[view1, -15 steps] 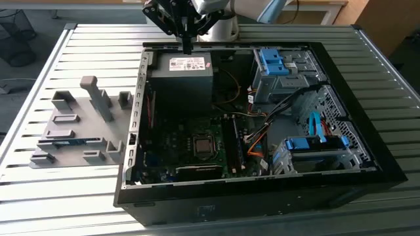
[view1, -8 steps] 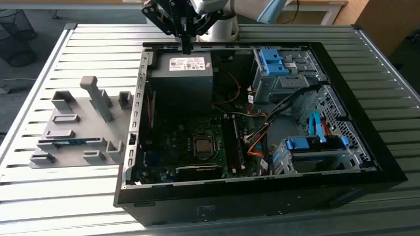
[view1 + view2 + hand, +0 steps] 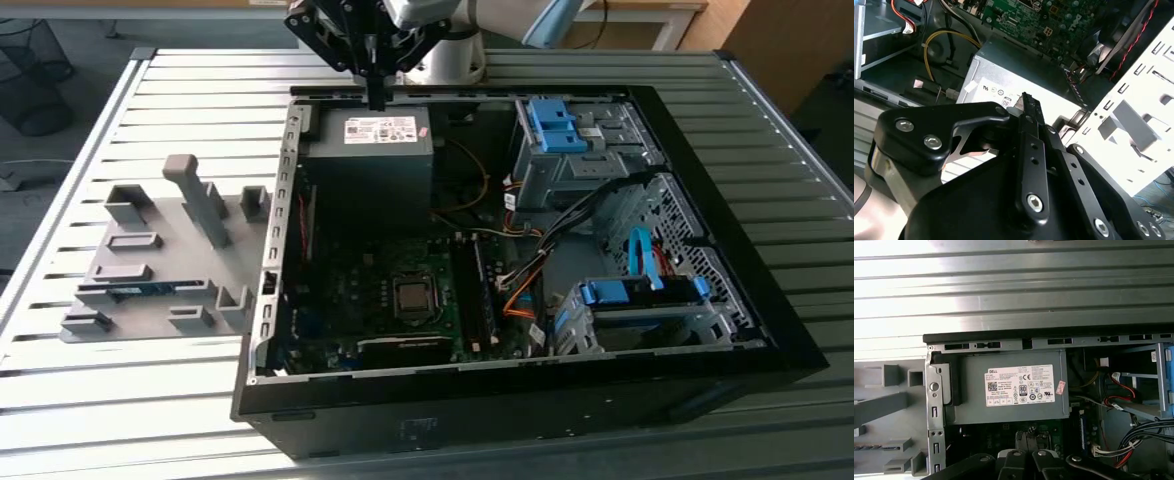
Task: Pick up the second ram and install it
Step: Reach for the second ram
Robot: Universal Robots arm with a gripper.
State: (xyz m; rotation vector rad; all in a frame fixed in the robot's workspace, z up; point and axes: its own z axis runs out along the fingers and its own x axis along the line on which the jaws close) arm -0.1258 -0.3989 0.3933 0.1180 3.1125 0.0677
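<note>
The second ram (image 3: 131, 290) is a thin blue-green stick lying in a slot of the grey holder block (image 3: 160, 250) on the exterior view's left, outside the case. My gripper (image 3: 378, 92) hangs far from it, over the far edge of the open computer case (image 3: 747, 330), just above the grey power supply (image 3: 367, 150). Its black fingers (image 3: 1028, 107) are pressed together with nothing between them. In the first wrist view the power supply (image 3: 1014, 387) lies straight below. The memory slots (image 3: 475, 290) run beside the processor socket (image 3: 412, 296) on the motherboard.
The case lies open on a slatted metal table (image 3: 160, 400). Blue drive-bay clips (image 3: 554, 125) and a drive cage (image 3: 641, 295) fill the exterior view's right side of the case. Orange and black cables (image 3: 527, 270) cross near the slots. The holder block has upright posts (image 3: 200, 195).
</note>
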